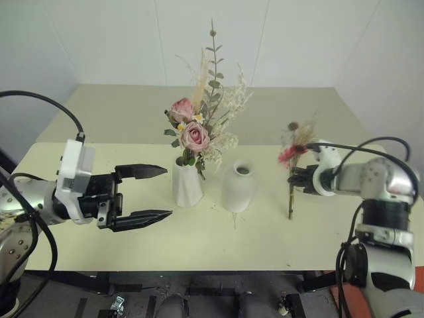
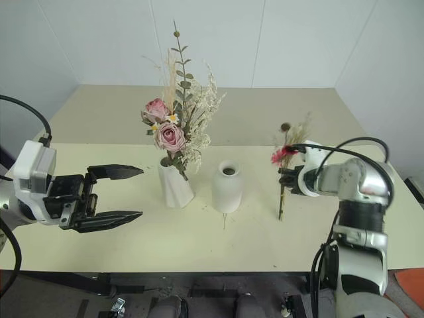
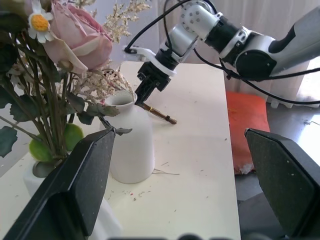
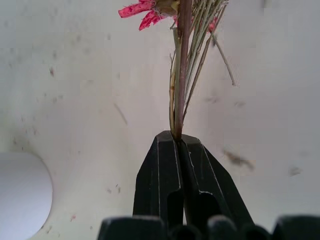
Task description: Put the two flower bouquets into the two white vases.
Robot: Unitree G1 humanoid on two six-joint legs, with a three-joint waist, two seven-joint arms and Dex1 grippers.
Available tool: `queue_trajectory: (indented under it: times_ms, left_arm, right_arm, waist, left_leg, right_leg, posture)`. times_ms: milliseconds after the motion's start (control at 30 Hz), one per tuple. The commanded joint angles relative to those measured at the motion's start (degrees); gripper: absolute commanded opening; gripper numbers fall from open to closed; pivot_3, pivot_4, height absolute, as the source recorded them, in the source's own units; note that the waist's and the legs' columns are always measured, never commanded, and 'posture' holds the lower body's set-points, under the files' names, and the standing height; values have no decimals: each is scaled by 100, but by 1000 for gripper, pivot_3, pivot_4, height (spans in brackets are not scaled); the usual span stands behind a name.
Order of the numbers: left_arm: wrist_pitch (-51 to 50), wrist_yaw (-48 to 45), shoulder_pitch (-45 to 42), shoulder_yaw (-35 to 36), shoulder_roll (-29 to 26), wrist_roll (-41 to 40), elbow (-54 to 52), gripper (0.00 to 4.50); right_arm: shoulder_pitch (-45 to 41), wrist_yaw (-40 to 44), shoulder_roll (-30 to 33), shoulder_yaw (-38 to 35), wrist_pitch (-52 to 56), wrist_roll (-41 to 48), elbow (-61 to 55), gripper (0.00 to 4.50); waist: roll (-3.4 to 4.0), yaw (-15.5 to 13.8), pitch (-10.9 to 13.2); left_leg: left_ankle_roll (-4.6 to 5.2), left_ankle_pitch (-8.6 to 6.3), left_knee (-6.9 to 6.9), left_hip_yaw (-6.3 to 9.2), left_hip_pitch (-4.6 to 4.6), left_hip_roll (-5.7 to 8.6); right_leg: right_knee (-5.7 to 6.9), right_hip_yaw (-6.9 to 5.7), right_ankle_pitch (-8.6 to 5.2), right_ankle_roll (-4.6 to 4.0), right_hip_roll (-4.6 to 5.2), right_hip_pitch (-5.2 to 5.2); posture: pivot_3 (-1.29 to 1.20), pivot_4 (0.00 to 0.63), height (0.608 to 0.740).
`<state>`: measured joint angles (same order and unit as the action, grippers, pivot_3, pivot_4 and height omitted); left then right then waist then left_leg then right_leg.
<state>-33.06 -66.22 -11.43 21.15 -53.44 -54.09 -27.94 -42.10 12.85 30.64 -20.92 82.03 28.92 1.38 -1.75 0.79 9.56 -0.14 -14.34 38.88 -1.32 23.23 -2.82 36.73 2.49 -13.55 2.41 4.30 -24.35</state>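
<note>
Pinching the thin, dry-stemmed red-pink gerbera bouquet (image 1: 291, 173) tilted well over in my shut right gripper (image 4: 180, 142), right of the smooth rounded matte white vase (image 1: 237, 187); my left gripper (image 1: 154, 193) gapes empty.

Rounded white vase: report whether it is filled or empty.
Empty: the rounded white vase has a bare dark mouth; the thin bouquet remains in the right gripper.

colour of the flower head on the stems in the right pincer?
Red-pink flower head, clearest in the right wrist view.
</note>
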Motion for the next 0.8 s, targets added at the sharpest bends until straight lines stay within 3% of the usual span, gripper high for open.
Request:
queue_trajectory:
  times_ms: [33,133,333,800]
  left_arm:
    - [13,-87,-167,-49,-23,-89,43,4500]
    - [-15,-122,-260,-174,-1,-84,101,4500]
    - [-20,-101,-277,-242,3,-44,157,4500]
    - [-58,42,-206,-153,16,-113,39,4500]
  right_arm:
    - [132,258,-87,-560,-937,330,-1195,19]
    - [267,586,-111,-668,-1637,547,-1954,19]
    - [155,878,-245,-128,-2675,641,-2901,19]
    - [134,586,-1094,751,-3058,1076,-3192,19]
  waist:
    - [1,29,0]
    - [2,83,1]
    - [2,159,1]
    - [3,142,1]
  left_leg:
    - [0,0,0,0,-1,0]
    - [0,0,-1,0,-9,-2]
    - [0,0,-3,1,-9,-2]
    - [0,0,-3,2,-10,-3]
  right_leg:
    - [1,1,0,0,0,1]
    - [6,5,0,0,-4,2]
    - [4,4,0,0,-3,4]
    - [8,2,0,-1,-2,3]
  posture:
    - [0,150,740]
    - [0,150,740]
    - [0,150,740]
    - [0,150,740]
